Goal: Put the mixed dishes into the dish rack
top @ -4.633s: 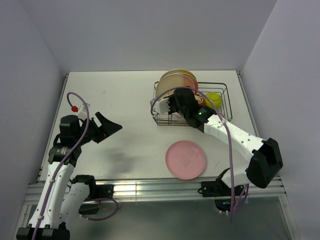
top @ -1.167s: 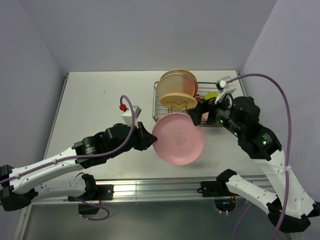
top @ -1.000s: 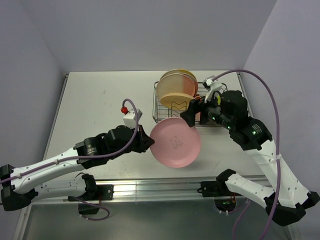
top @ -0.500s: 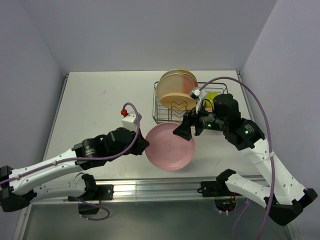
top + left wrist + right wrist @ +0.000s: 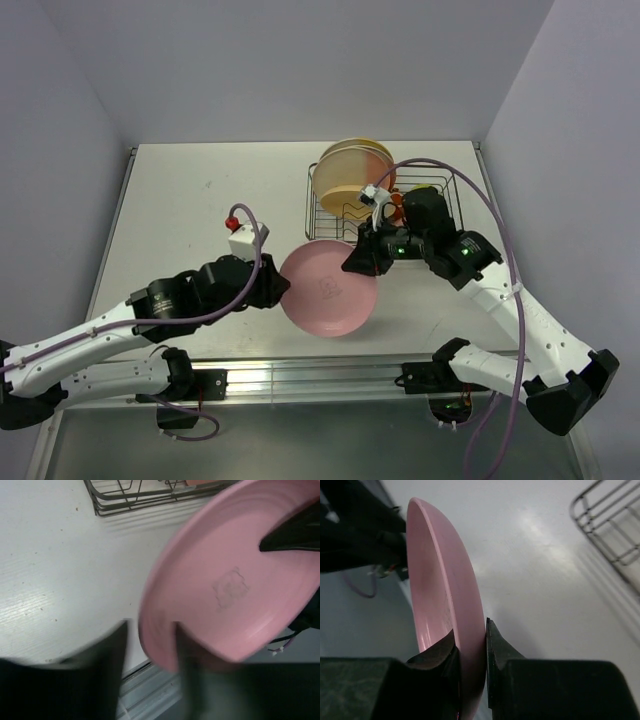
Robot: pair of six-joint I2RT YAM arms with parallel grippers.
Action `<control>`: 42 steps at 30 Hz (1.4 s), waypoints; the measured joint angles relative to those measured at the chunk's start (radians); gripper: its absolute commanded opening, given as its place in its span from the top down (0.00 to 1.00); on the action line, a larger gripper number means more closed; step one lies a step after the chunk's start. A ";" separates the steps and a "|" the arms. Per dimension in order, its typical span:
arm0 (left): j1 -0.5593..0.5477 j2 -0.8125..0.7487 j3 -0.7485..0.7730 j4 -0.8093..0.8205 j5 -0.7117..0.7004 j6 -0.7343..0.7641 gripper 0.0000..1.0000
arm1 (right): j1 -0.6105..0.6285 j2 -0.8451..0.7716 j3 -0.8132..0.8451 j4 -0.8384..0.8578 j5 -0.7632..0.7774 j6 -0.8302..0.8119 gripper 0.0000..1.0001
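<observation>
A pink plate (image 5: 330, 290) hangs tilted above the table's near edge, between my two grippers. My right gripper (image 5: 358, 262) is shut on its right rim; in the right wrist view both fingers press the plate (image 5: 445, 595) at the gripper (image 5: 470, 630). My left gripper (image 5: 283, 288) straddles the left rim. In the left wrist view its jaws (image 5: 150, 630) stand slightly apart, with a gap between one finger and the plate (image 5: 235, 580). The dish rack (image 5: 452, 190) stands at the back right with cream and orange plates (image 5: 345, 175) upright in it.
The rack's near-left corner (image 5: 130, 502) shows in the left wrist view and a corner (image 5: 605, 525) in the right wrist view. The table's near edge and metal rail (image 5: 300, 375) lie just below the plate. Walls close in on both sides.
My right gripper came over and closed on the plate's right rim. The left jaws have loosened on the left rim. The plate has drifted left.
</observation>
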 measured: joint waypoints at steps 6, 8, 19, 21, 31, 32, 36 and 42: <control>-0.005 -0.002 0.074 -0.106 -0.154 -0.147 0.01 | 0.047 -0.001 0.036 -0.014 0.276 -0.091 1.00; -0.005 -0.003 0.082 -0.157 -0.229 -0.224 0.01 | 0.057 0.003 0.092 -0.033 0.385 -0.132 1.00; 0.127 0.045 -0.003 -0.169 -0.221 -0.296 0.01 | 0.060 0.115 0.351 -0.029 0.732 -0.461 1.00; 0.158 0.051 -0.027 -0.142 -0.180 -0.278 0.01 | 0.060 0.109 0.309 0.011 0.766 -0.541 1.00; 0.309 0.079 -0.102 -0.011 -0.001 -0.184 0.01 | 0.060 0.108 0.092 0.202 0.856 -0.877 1.00; 0.323 0.082 -0.109 0.003 0.018 -0.177 0.01 | 0.060 0.108 0.069 0.230 0.853 -0.908 1.00; 0.360 0.096 -0.129 0.039 0.074 -0.154 0.01 | 0.060 0.123 0.007 0.312 0.836 -1.012 1.00; 0.404 0.113 -0.162 0.090 0.146 -0.130 0.01 | 0.060 0.152 -0.074 0.420 0.831 -1.162 1.00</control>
